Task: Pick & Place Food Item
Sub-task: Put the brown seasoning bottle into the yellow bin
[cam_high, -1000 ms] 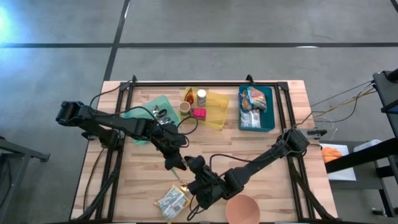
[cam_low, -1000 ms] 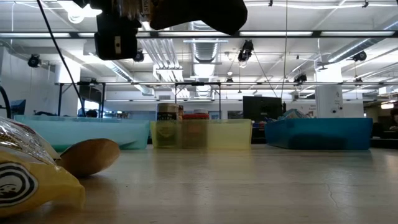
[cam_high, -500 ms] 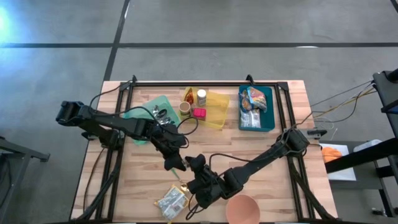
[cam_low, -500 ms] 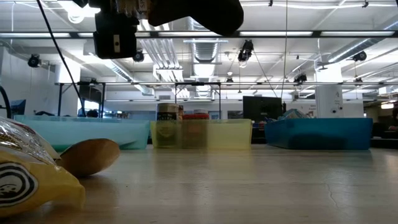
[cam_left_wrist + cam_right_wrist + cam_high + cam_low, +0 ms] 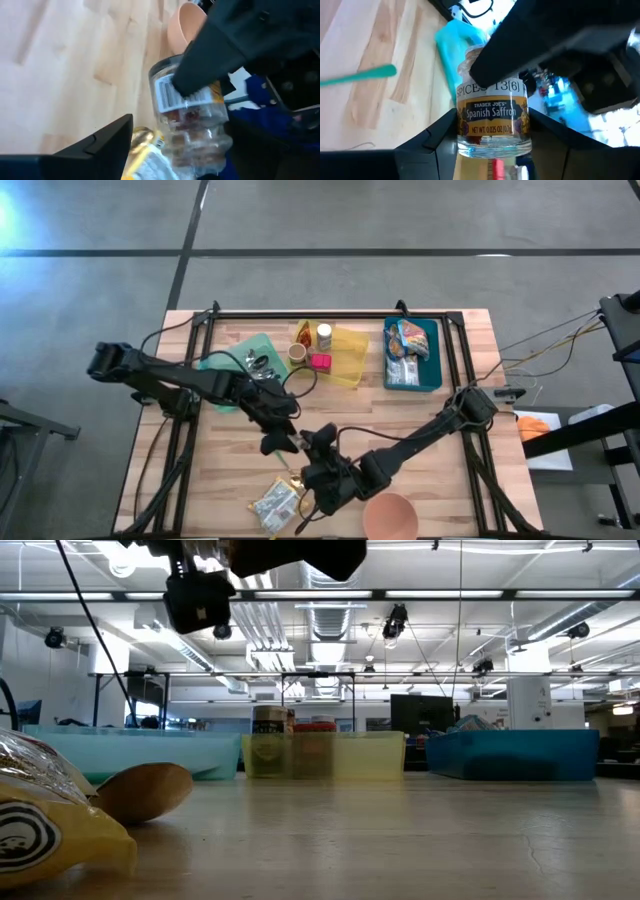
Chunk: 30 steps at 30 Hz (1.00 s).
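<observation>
Mid-handover above the bench (image 5: 450,470): the right gripper (image 5: 492,150) pinches the saffron jar (image 5: 493,120) in its jaws, while the left gripper (image 5: 285,444) has jaws spread around it. Next, seemingly, the left withdraws clear.

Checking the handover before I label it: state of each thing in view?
saffron jar: lidded, off the table, gripped
right gripper: shut on the saffron jar
left gripper: open, beside the jar
bowl: upright, empty
snack packet: sealed, lying flat
yellow bin: jars standing at one end
blue bin: holds packets
</observation>
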Each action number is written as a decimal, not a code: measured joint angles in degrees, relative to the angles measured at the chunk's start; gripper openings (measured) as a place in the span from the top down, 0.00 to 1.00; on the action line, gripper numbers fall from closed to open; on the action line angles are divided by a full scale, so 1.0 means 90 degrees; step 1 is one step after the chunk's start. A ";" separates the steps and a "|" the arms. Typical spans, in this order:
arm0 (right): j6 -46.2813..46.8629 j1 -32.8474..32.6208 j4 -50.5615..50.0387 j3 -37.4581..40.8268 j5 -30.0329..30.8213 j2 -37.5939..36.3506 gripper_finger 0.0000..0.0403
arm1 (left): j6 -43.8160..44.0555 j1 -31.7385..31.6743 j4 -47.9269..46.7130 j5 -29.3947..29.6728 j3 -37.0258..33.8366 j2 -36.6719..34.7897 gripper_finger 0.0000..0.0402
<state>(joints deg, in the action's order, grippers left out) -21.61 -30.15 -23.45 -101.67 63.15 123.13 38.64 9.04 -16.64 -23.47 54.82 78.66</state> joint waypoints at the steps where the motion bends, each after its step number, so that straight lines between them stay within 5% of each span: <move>1: 0.0168 -0.0007 -0.0024 0.0000 -0.0002 0.0000 0.53 | -0.0188 0.0014 -0.0051 0.0122 0.0001 -0.0059 0.26; 5: 0.0678 -0.0040 -0.0046 0.0000 0.0029 0.0000 0.53 | -0.0586 0.0151 -0.0386 0.0762 0.0001 -0.0333 0.25; 13: 0.1039 -0.0097 -0.0084 0.0002 0.1039 -0.0006 0.53 | 0.0472 0.0614 -0.0026 0.2677 -0.0161 -0.0798 0.25; 30: 0.0859 -0.0182 0.0547 -0.0012 0.1271 -0.0189 0.53 | -0.0282 0.1136 0.1080 0.2864 -0.0438 -0.0763 0.25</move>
<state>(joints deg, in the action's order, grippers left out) -13.88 -31.79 -18.53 -101.78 74.59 121.43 36.11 19.26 -6.92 2.31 50.87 71.79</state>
